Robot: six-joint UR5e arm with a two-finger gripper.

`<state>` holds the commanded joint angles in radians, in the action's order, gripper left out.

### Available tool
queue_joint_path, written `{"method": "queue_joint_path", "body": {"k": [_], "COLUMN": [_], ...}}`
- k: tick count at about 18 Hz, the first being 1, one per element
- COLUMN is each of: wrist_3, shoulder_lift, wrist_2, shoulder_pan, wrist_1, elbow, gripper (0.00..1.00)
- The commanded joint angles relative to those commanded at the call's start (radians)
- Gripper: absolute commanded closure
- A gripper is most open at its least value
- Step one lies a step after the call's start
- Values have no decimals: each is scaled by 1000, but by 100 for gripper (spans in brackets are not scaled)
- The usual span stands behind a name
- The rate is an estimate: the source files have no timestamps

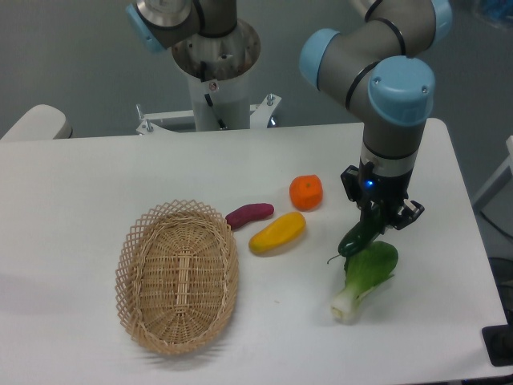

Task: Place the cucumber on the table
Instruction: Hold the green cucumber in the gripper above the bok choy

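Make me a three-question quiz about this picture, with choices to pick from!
1. Where is the cucumber?
A. in the gripper, above the bok choy
B. inside the wicker basket
C. beside the orange

2. What colour is the fruit next to the purple sweet potato?
A. blue
B. yellow
C. white

3. What is in the basket?
A. three vegetables
B. the orange
C. nothing

Answers: 1 A, the fingers pinch its top end. 2 B, the yellow fruit lies beside it. 3 C, only bare weave shows.
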<state>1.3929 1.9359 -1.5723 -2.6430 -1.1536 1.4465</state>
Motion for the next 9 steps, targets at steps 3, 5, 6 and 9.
{"method": "queue_joint_path", "body": {"k": [3,5,6,9], "wrist_3": [0,0,0,-8], "shoulder_lift": [2,2,3,9], "wrist_2": [0,0,0,0], "shoulder_pan": [2,2,2,9], "wrist_1": [0,0,0,2], "elbow": [0,-6,-6,-6], "gripper": [83,83,83,83]}}
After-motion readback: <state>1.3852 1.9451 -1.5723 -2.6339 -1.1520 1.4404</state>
